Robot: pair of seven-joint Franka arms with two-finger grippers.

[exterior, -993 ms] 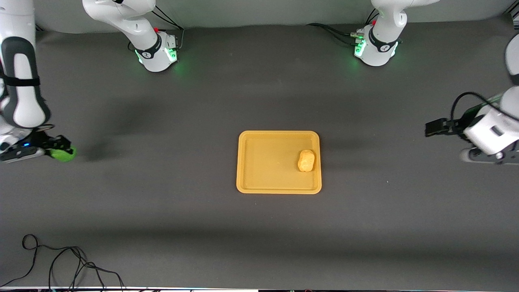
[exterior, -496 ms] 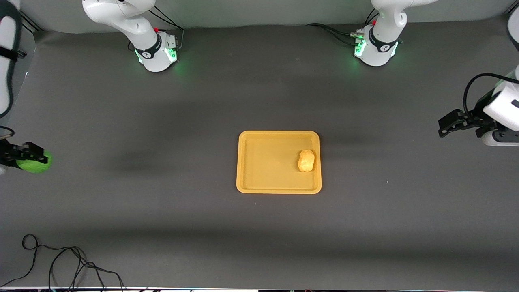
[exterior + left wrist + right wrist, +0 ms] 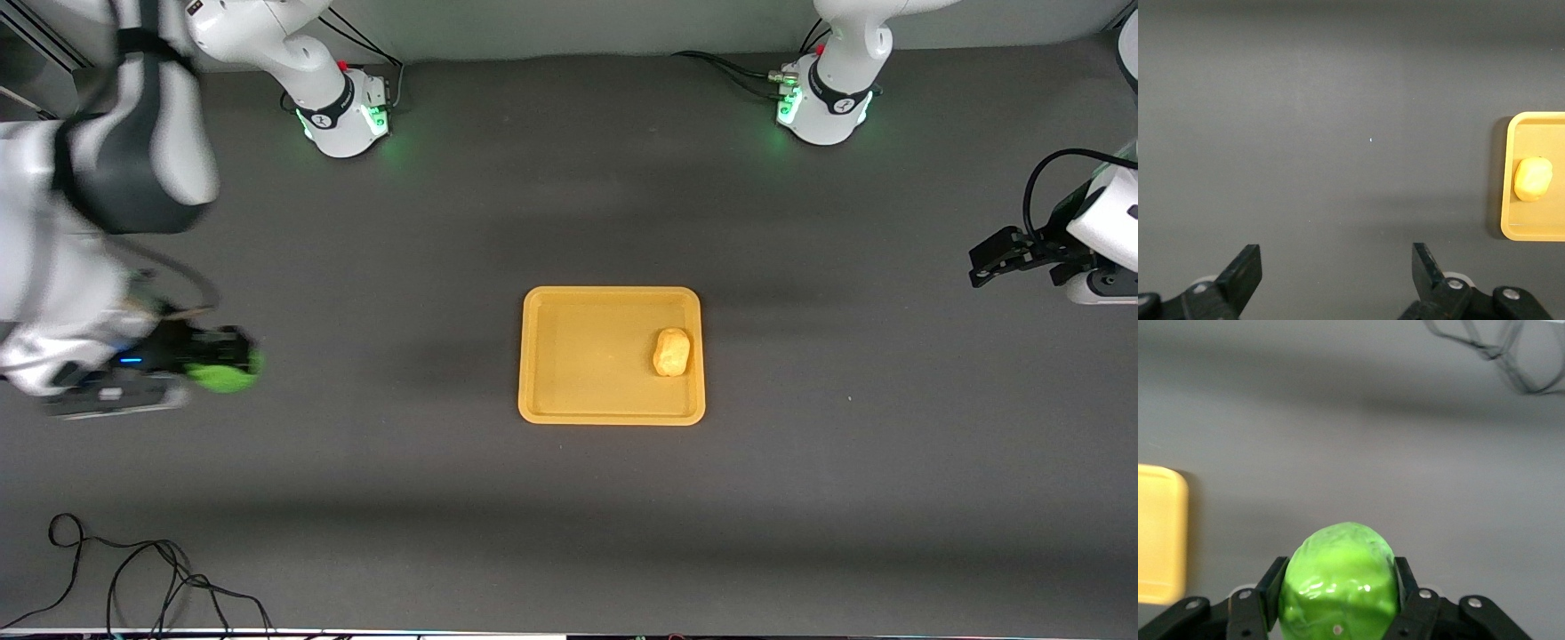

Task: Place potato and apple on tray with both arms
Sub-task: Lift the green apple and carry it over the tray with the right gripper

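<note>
- Front view: tray at surface centre; potato lies in it at the tray's 3 o'clock edge, toward the left arm's end. Right claw, at 9 o'clock from the tray, grips the apple above the surface. Left claw hangs at 3 o'clock, over the surface.
- Left wrist view: left claw wide, holding nothing; tray with potato.
- Right wrist view: right claw clamped on apple; tray corner visible.
</note>
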